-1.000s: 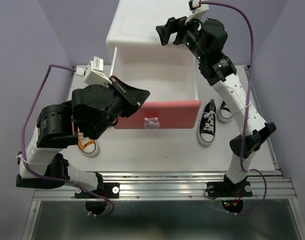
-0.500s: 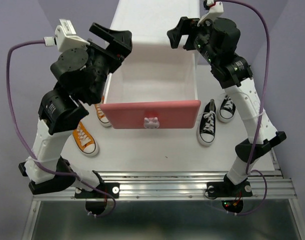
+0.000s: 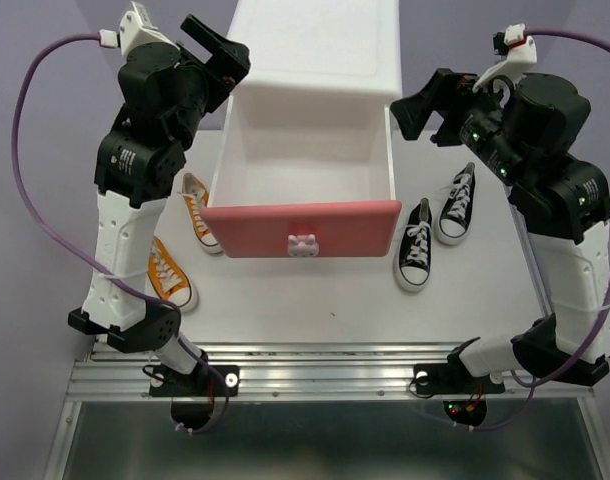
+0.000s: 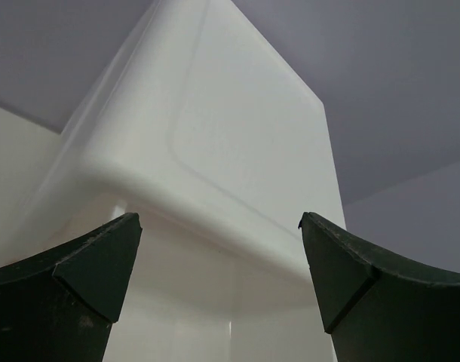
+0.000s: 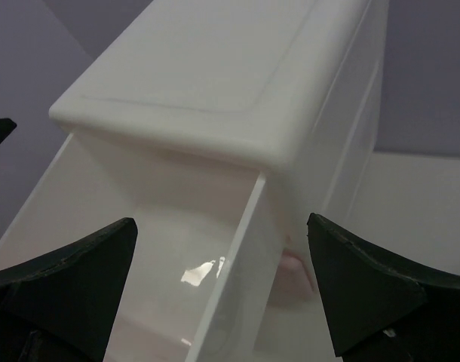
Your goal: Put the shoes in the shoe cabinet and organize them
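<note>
Now, from the top camera, the left arm has swung up from low over the drawer's near-left corner. The left claw [image 3: 217, 50] hangs high beside the shoe cabinet [image 3: 315, 40], its jaws gone from closed to wide, holding nothing. With the arm out of the way, both orange shoes [image 3: 198, 213] show on the table [image 3: 315, 300], just left of the pulled-out upper drawer [image 3: 303, 222]. The right claw [image 3: 428, 118] has drawn off to the right, also wide and empty, above the black shoes [image 3: 415, 258] lying right of the drawer. The drawer looks empty, so I judge that the cabinet stands ready and all four shoes have yet to go in.

Left wrist view: the two fingers stand well apart, with only the cabinet's white top corner seen between them, touching nothing.

Right wrist view: the fingers are equally spread, framing the cabinet top and the open drawer below; nothing is gripped.
</note>
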You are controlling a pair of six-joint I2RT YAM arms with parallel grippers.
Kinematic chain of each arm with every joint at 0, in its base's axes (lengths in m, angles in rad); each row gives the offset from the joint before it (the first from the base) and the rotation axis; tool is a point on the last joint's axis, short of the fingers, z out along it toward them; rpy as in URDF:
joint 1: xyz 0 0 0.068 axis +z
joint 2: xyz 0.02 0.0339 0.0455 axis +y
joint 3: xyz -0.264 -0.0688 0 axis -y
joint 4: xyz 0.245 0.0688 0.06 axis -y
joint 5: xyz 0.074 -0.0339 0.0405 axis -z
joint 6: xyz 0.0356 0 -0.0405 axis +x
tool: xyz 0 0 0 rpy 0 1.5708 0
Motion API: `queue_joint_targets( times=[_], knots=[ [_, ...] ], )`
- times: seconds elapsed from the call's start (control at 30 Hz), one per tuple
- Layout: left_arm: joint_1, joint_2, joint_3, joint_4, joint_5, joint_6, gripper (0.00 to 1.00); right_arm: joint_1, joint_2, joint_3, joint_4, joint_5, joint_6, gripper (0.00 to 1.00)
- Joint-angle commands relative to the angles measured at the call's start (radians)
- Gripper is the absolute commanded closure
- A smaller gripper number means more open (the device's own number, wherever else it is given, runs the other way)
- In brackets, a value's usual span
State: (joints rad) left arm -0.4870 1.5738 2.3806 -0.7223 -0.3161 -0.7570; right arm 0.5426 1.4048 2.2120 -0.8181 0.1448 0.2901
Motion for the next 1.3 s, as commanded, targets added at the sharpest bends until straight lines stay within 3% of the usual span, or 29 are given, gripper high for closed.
queue_joint_targets(
  times=[0.0, 0.2, 0.37, 0.53, 0.67, 1.03, 1.27],
  knots=[
    [0.076, -0.061, 0.0, 0.009, 0.086, 0.015, 0.01, -0.004, 0.002, -0.041, -0.158, -0.103, 0.069, 0.0],
    [0.12, -0.037, -0.026, -0.008, 0.13, 0.064, 0.01, -0.004, 0.026, -0.072, -0.173, -0.205, 0.156, 0.01],
    [0.152, -0.009, -0.04, -0.002, 0.117, 0.114, 0.01, -0.004, 0.072, -0.057, -0.21, -0.15, 0.199, 0.17],
    [0.185, 0.028, -0.037, 0.014, 0.152, 0.134, 0.01, -0.004, 0.102, -0.005, -0.259, -0.062, 0.236, 0.58],
    [0.194, 0.048, -0.041, 0.017, 0.163, 0.134, 0.01, -0.004, 0.089, -0.029, -0.283, -0.121, 0.262, 0.75],
    [0.194, 0.1, -0.05, 0.044, 0.248, 0.107, 0.01, 0.005, -0.023, -0.204, -0.193, -0.362, 0.357, 0.82],
    [0.192, 0.077, -0.107, 0.06, 0.288, 0.055, 0.03, 0.036, -0.055, -0.33, -0.004, -0.435, 0.472, 0.83]
  ],
)
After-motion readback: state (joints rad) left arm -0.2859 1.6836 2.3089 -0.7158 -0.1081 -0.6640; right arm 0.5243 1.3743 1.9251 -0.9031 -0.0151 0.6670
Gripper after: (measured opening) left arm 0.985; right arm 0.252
